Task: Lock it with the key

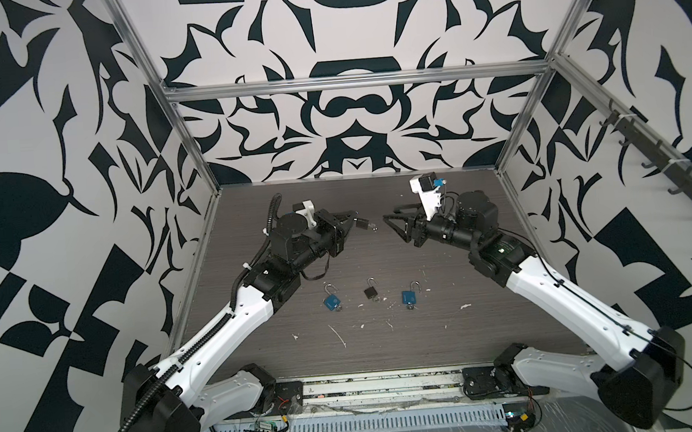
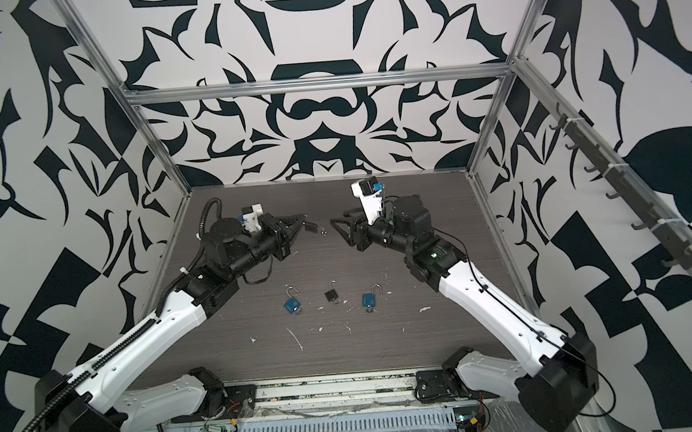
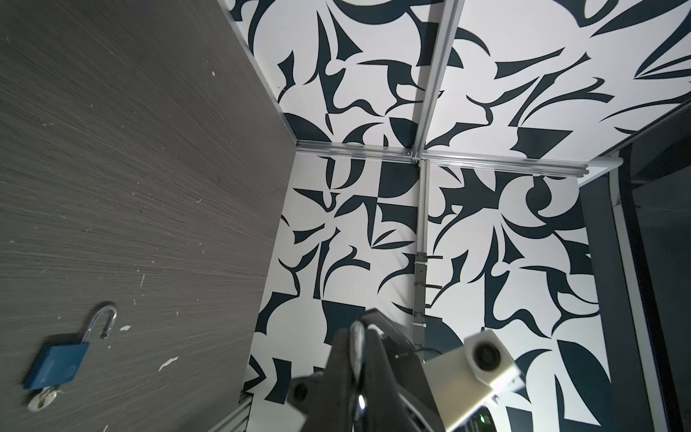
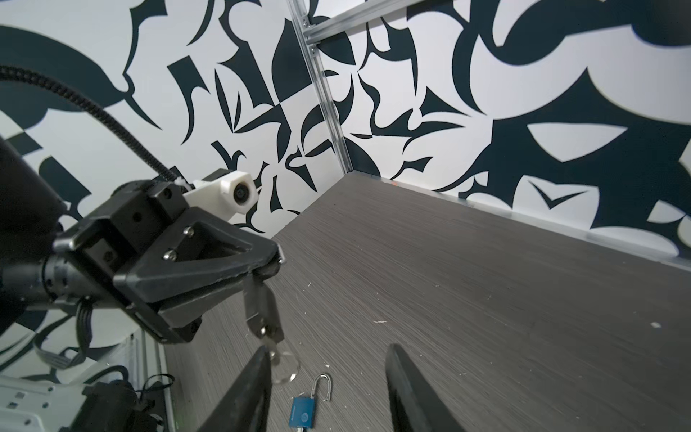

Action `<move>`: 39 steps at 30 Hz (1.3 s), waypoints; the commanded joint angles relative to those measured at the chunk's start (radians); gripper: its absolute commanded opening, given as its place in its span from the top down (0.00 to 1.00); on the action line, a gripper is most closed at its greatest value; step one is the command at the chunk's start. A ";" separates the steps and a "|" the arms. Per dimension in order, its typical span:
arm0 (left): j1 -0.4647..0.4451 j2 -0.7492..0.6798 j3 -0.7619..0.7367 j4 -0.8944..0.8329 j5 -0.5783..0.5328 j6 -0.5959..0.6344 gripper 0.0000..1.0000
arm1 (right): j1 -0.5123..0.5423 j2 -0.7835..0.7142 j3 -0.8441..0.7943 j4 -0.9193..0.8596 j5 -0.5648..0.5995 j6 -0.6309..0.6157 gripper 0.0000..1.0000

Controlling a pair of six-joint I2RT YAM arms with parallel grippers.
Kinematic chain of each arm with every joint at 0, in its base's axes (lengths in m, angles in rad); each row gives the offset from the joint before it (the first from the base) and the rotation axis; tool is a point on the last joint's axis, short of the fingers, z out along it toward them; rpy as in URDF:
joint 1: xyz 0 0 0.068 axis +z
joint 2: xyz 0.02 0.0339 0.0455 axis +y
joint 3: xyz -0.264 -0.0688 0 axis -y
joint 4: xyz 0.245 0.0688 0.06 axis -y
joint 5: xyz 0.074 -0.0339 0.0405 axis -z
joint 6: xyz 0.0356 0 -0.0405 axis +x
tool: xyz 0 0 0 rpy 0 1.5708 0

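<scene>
As left gripper pinches padlock, right gripper gapes beside key

Held padlock: shackle hidden inside the left gripper fingertips.
Key: blurred, its ring smeared (right wrist view).
Blue padlock: lower end cut off by the edge.
Left wrist view: left gripper close-up, out of focus.

padlock: dark, aloft in left gripper | key: silver, in its keyhole

Bright, even, soft light, faint shadows; wide-angle bending at edges; near fingers blurred in wrist views.
</scene>
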 commanded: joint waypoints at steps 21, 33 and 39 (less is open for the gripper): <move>0.018 0.052 0.022 0.155 0.091 -0.062 1.00 | 0.002 0.068 0.062 0.166 -0.192 0.118 0.64; 0.019 0.072 0.028 0.167 0.100 -0.062 1.00 | 0.034 0.084 0.071 0.122 -0.184 0.083 0.66; 0.025 0.072 0.030 0.169 0.100 -0.058 1.00 | 0.047 0.103 0.081 0.092 -0.175 0.063 0.67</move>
